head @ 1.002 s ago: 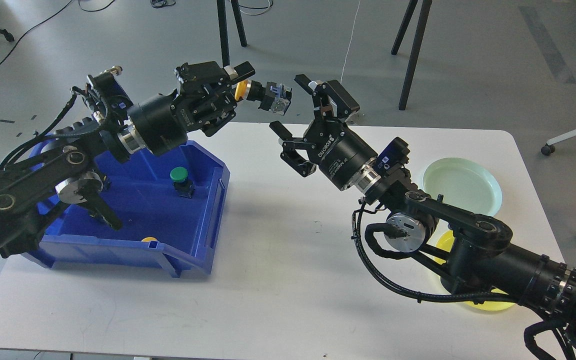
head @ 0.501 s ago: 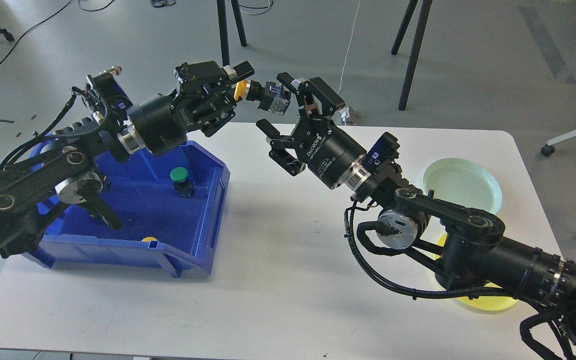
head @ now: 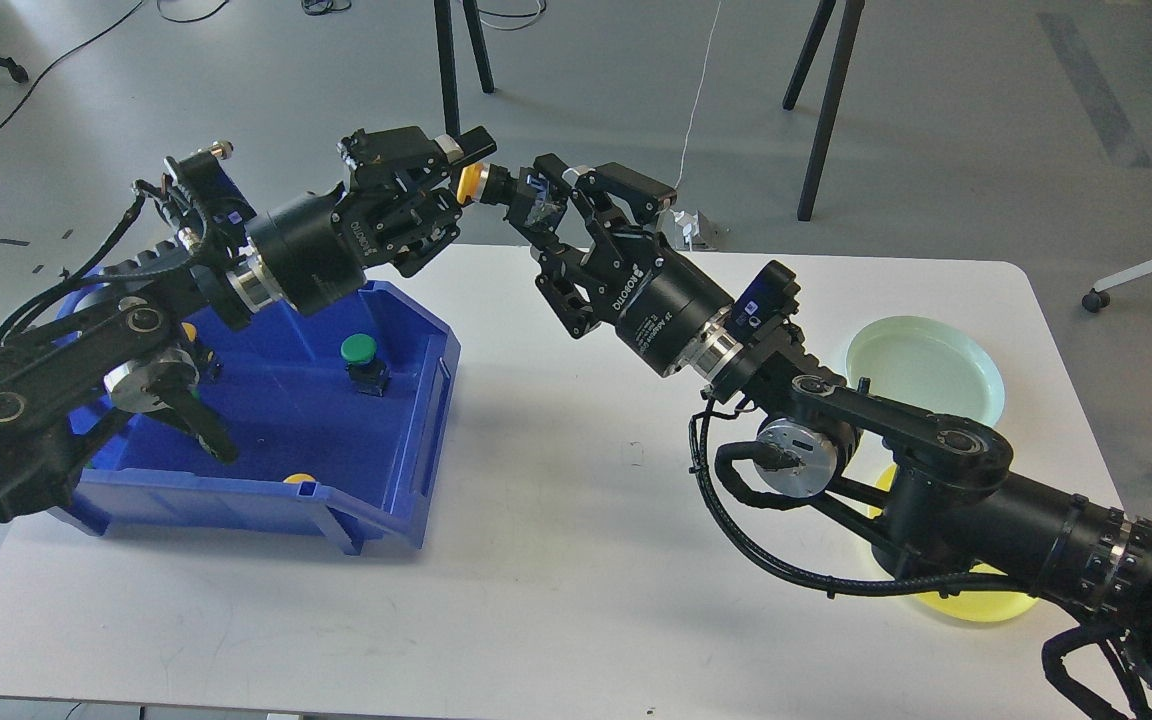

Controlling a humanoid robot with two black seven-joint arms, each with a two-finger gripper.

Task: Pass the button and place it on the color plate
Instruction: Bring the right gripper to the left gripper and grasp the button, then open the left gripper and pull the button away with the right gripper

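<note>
Head view: left tool [head: 468, 170] grips yellow button [head: 496, 185]; right tool [head: 548, 205] closing around it, above table's [head: 536, 560] far edge.

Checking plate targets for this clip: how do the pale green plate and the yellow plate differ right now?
The pale green plate is in full view, while the yellow plate is mostly hidden under the right arm. The pale green plate sits farther back on the table; the yellow plate lies nearer the front edge. Both are round, near the table's right side, and neither visibly holds a button.

Blue bin [head: 406, 455] on white table [head: 556, 600]; black stand legs [head: 821, 110], cables [head: 56, 60] on floor.
</note>
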